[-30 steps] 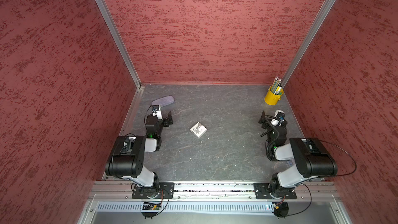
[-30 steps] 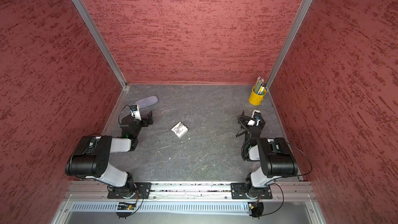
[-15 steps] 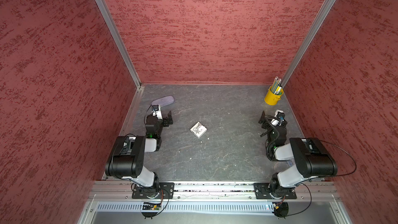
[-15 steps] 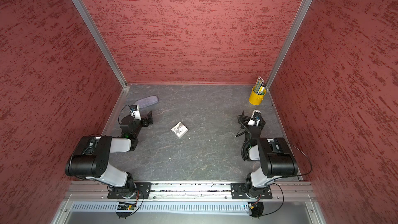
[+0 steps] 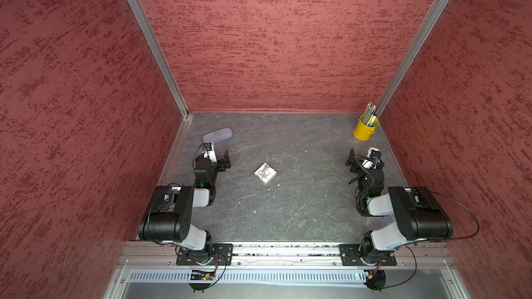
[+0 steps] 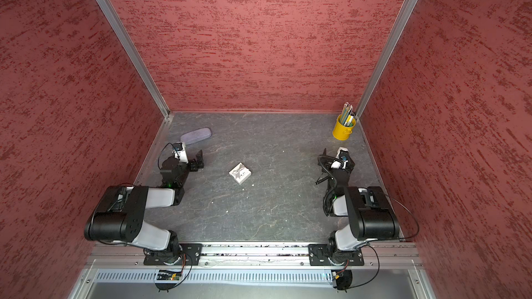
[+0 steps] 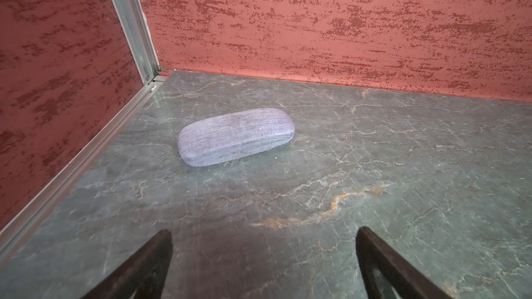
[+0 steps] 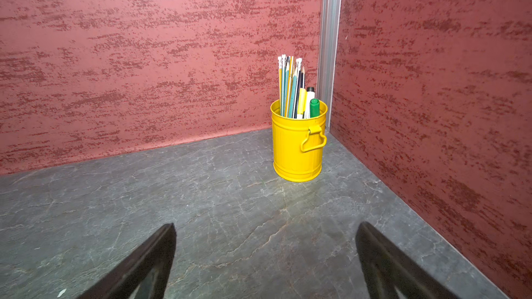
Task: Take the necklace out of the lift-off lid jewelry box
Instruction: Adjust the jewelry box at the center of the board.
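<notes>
1. Jewelry box point(image 5: 265, 173) sits closed in the middle of the table point(image 5: 302, 211), well apart from both arms.
2. Left gripper point(image 7: 263, 234) is wide and empty, facing the lilac case point(image 7: 236, 136).
3. Right gripper point(image 8: 264, 230) is wide and empty, facing the yellow cup point(image 8: 298, 145) with pencils point(image 8: 288, 84).

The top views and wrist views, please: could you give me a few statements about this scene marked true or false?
The jewelry box lies near the middle of the table. True.
The left gripper is shut on the lilac case. False: it is open, apart from the case.
The yellow pot holds pencils and pens. True.
The right gripper holds the necklace. False: it is open and empty.
</notes>
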`<state>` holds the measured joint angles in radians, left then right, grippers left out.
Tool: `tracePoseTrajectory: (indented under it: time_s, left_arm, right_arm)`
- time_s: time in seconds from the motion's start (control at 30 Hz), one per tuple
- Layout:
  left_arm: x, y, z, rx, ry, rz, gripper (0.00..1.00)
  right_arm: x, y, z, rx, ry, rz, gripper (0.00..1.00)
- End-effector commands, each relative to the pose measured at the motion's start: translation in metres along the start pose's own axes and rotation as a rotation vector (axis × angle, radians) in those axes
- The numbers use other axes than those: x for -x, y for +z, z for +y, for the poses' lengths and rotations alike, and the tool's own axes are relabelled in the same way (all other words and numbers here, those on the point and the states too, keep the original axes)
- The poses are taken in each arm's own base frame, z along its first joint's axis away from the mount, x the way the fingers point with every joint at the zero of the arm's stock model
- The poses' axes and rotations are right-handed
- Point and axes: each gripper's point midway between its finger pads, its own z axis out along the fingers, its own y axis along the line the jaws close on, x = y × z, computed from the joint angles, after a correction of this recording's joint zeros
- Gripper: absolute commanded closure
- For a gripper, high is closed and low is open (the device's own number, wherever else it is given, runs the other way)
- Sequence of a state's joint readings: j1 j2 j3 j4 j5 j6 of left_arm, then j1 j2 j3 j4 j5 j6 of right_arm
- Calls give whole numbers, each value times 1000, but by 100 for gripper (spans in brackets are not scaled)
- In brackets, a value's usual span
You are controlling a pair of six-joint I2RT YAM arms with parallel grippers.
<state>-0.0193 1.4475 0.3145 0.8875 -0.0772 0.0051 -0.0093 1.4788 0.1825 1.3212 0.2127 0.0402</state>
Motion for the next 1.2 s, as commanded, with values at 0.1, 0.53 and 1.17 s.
tracePoseTrajectory:
  time_s: [0.1,0.53,1.17]
  left_arm:
    - [33,-31,25,185,-153,102,0]
    - [-15,-83,-44,-200,-589,633,27]
    - [-99,-65,-156,-371,-557,854,87]
  right_arm:
    - [36,3,0,-23,34,1,1]
    - [33,38,147,344,135,446,1]
    - [-98,-75,335,649,-143,963,2]
